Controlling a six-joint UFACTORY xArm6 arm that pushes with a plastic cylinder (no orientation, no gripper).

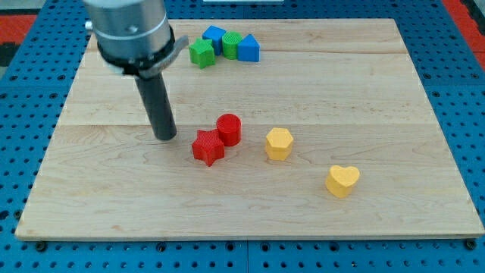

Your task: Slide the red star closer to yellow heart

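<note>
The red star (208, 147) lies near the middle of the wooden board (364, 83). The yellow heart (342, 180) lies toward the view's lower right, well apart from the star. My tip (166, 137) rests on the board just to the view's left of the red star, a small gap away. A red cylinder (229, 129) touches the star's upper right side. A yellow hexagon block (279, 143) sits between the star and the heart.
At the view's top sits a cluster: a green star-like block (201, 53), a blue block (214, 37), a green block (231, 45) and a blue block (248, 48). The board lies on a blue perforated table (23, 136).
</note>
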